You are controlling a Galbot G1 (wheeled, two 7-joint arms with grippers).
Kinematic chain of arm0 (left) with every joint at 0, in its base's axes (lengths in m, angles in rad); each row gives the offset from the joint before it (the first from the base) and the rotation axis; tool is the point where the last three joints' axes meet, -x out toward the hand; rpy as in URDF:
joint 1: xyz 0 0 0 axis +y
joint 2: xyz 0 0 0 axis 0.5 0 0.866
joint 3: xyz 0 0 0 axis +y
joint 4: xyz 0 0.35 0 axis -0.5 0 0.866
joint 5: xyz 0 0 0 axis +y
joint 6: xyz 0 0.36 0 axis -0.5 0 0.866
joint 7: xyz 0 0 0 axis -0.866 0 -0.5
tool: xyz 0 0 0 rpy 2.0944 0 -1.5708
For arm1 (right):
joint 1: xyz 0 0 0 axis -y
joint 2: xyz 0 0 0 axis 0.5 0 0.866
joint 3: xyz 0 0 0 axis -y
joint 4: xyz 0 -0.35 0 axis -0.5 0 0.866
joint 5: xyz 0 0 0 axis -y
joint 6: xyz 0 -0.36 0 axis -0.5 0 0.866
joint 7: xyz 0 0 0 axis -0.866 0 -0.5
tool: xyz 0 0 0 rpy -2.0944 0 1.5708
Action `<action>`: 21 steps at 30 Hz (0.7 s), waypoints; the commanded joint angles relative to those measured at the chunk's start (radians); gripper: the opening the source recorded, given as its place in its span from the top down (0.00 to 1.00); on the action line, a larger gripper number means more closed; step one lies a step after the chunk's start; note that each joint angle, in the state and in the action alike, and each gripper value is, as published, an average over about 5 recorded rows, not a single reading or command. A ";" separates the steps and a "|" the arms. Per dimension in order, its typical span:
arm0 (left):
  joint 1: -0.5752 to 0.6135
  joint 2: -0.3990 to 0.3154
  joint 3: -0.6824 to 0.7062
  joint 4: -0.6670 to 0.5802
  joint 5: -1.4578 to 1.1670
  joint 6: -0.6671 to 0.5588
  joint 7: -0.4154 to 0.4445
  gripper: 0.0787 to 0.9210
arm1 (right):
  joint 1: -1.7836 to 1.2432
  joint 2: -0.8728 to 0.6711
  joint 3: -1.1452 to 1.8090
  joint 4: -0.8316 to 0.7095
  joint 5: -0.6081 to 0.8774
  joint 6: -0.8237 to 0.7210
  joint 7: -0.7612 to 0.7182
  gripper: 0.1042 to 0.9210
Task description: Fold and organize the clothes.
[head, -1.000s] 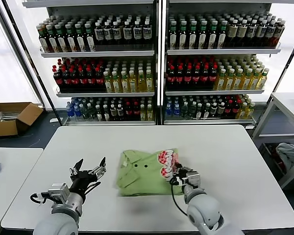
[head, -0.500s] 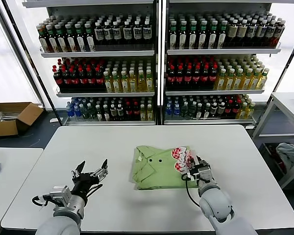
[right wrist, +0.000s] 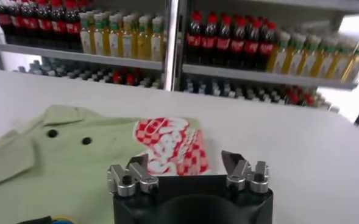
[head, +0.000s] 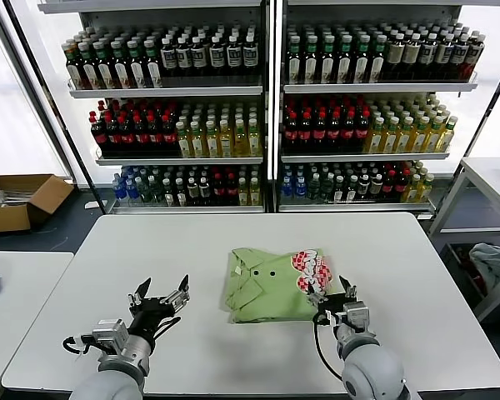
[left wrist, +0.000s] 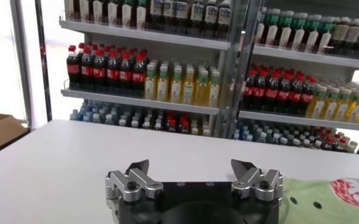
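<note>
Lying folded on table [head: 108,250]: 1 shirt [head: 271,287]; left gripper [head: 160,297], right gripper [head: 336,293] fingers spread.

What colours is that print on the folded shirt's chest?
Red and white, a checked pattern, on the light green shirt; the print shows best in the right wrist view.

Both arms are being shown with rounded light-grey shells. The left pincer [head: 161,295] is being formed by a black body with silver metal finger brackets, each fastened by a dark screw, and dark pointed tips [left wrist: 141,165]. A black cable is being looped beside its silver wrist block. The right pincer [head: 335,297] is being built alike: black housing, silver brackets, dark tips [right wrist: 229,159], with a black cable curving along its grey forearm.
</note>
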 commanded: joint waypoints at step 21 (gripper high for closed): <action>0.021 -0.004 0.000 0.004 0.019 -0.004 0.007 0.12 | -0.076 0.014 0.031 0.060 0.495 -0.016 0.184 0.12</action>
